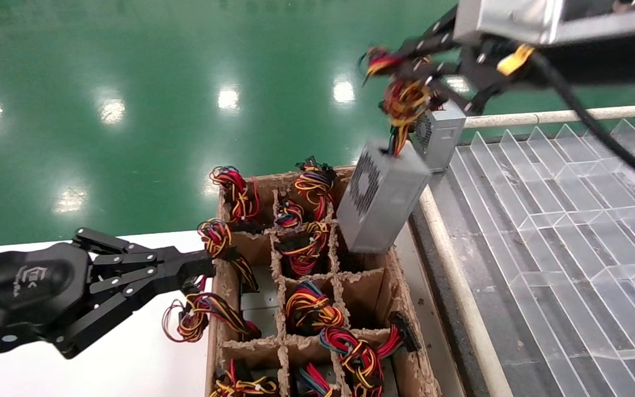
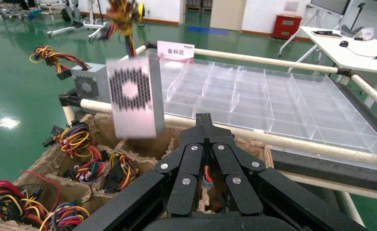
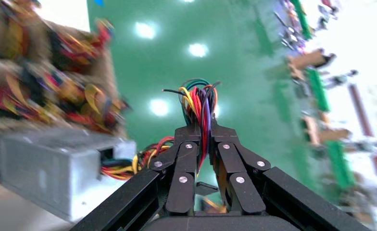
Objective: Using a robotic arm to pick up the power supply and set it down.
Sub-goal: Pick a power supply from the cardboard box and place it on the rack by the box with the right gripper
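Note:
The power supply (image 1: 381,198), a silver-grey box with a perforated vent side, hangs tilted in the air above the far right cells of the cardboard crate (image 1: 375,289). It dangles from its red, yellow and black wire bundle (image 1: 403,102). My right gripper (image 1: 405,74) is shut on those wires up high. The right wrist view shows the wires (image 3: 198,98) pinched in the right gripper (image 3: 199,127) and the power supply (image 3: 56,166) off to one side. My left gripper (image 1: 204,263) is shut and holds nothing, at the crate's left wall. From the left wrist view the power supply (image 2: 134,98) hangs beyond the left gripper (image 2: 204,120).
The crate's cells hold several other units with coloured wire bundles (image 1: 309,311). A second grey box (image 1: 441,135) rests inside the white rail at the corner of the clear divided tray (image 1: 560,220). A white table (image 1: 130,364) lies under my left arm. Green floor lies beyond.

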